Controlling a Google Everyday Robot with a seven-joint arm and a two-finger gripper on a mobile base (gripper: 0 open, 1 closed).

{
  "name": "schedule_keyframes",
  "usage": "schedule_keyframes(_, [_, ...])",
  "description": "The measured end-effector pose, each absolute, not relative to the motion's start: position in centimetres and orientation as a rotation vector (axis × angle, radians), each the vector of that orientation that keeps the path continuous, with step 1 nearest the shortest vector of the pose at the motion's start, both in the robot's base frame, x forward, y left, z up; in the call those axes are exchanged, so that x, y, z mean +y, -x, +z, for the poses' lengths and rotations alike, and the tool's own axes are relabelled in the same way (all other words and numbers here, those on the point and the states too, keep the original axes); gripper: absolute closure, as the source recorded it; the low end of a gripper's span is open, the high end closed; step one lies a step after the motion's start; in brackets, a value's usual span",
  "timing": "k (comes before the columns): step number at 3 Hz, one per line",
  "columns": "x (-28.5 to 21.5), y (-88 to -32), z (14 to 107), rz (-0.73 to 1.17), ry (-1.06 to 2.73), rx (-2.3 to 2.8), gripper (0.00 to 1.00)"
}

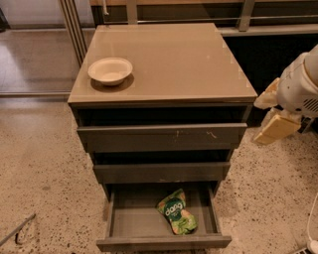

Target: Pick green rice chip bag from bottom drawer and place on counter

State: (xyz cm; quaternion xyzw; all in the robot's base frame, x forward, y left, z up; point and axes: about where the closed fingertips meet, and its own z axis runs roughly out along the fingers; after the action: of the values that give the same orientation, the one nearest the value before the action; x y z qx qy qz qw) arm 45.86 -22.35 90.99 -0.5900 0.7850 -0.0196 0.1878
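Note:
The green rice chip bag (176,214) lies flat in the open bottom drawer (164,242), right of its middle, with the round logo facing up. The two taller drawers above stand slightly ajar. The tan counter (169,59) tops the cabinet. My gripper (259,121) hangs at the right side of the cabinet, level with the top drawer, well above and to the right of the bag. Its cream fingers (276,129) stand apart and hold nothing.
A cream bowl (110,70) sits on the counter's left side. A metal railing and wooden ledge (238,10) run behind the cabinet. Speckled floor (44,168) surrounds it. A thin metal object (17,230) lies on the floor at the lower left.

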Motion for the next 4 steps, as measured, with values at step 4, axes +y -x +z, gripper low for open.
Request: schedule_keyframes(4, [-22.4, -50.4, 72.7, 0.129, 1.582, 2.294, 1.00])
